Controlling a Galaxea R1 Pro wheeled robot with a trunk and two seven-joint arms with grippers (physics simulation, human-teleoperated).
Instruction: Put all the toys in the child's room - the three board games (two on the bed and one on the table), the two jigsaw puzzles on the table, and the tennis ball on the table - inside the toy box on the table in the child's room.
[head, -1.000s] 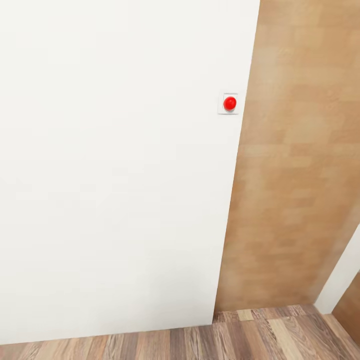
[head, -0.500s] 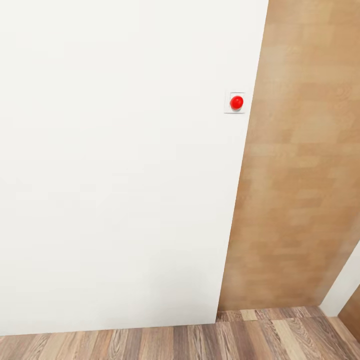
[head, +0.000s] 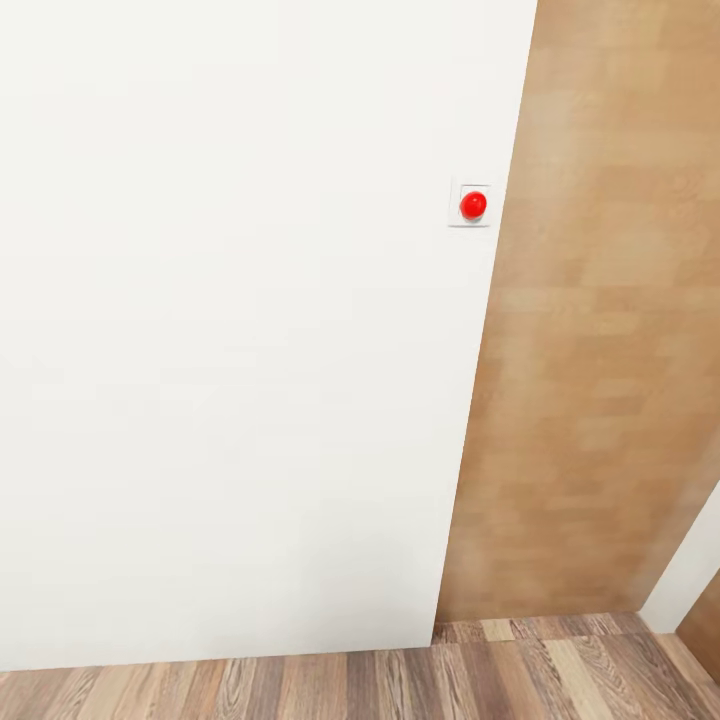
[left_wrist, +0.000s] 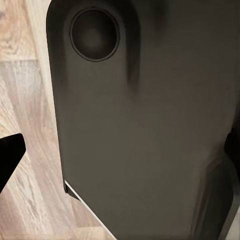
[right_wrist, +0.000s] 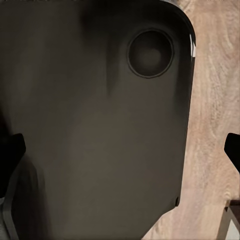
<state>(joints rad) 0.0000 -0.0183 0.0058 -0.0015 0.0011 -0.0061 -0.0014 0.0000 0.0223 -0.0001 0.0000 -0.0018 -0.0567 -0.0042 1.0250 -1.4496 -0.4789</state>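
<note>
No toys, toy box, bed or table are in view. The left wrist view looks down past my left gripper (left_wrist: 120, 155), whose black fingertips (left_wrist: 10, 157) sit at the picture's two sides, far apart, with nothing between them. My right gripper (right_wrist: 120, 150) is the same, its fingertips (right_wrist: 10, 150) wide apart and empty. Behind both grippers lies the dark body of my own base (left_wrist: 145, 125), with wooden floor (right_wrist: 210, 125) beside it.
Close ahead stands a white wall (head: 230, 350) with a red round button on a small white plate (head: 472, 205). To its right is a light wooden panel (head: 590, 350). Brown plank floor (head: 350, 685) runs along the bottom, and another white edge (head: 690, 570) shows at the lower right.
The head camera shifted a little between one second and half a second ago, sliding the wall and button slightly rightward in the picture. Since then nothing has changed.
</note>
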